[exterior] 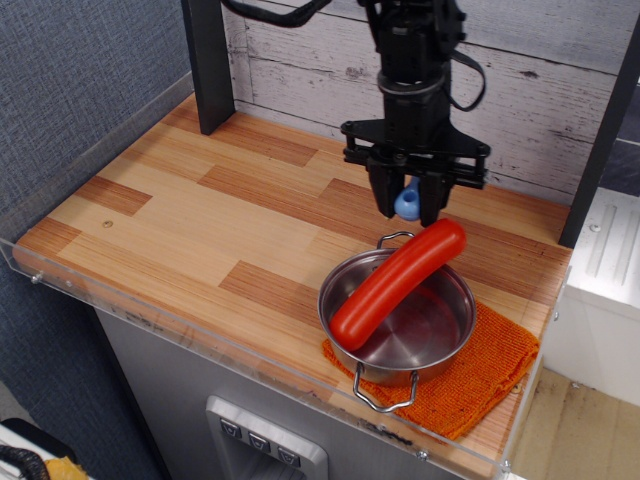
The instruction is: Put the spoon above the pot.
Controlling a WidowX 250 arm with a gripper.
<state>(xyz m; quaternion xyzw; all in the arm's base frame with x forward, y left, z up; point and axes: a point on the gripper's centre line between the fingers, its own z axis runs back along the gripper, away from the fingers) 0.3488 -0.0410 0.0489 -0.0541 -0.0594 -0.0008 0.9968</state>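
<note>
The shiny steel pot [425, 335] with two wire loop handles sits at the front right of the wooden table on an orange knitted cloth. My gripper [407, 207] hangs just behind the pot's far handle, above the table. It is shut on the spoon [406, 204]. Only the spoon's light-blue handle end shows between the fingers; its grey bowl is hidden.
A long red sausage [398, 284] lies slantwise across the pot, its upper end resting on the far rim close under the gripper. The orange cloth [480, 375] lies under the pot. A dark post [208, 65] stands at the back left. A clear rim [200, 345] edges the table.
</note>
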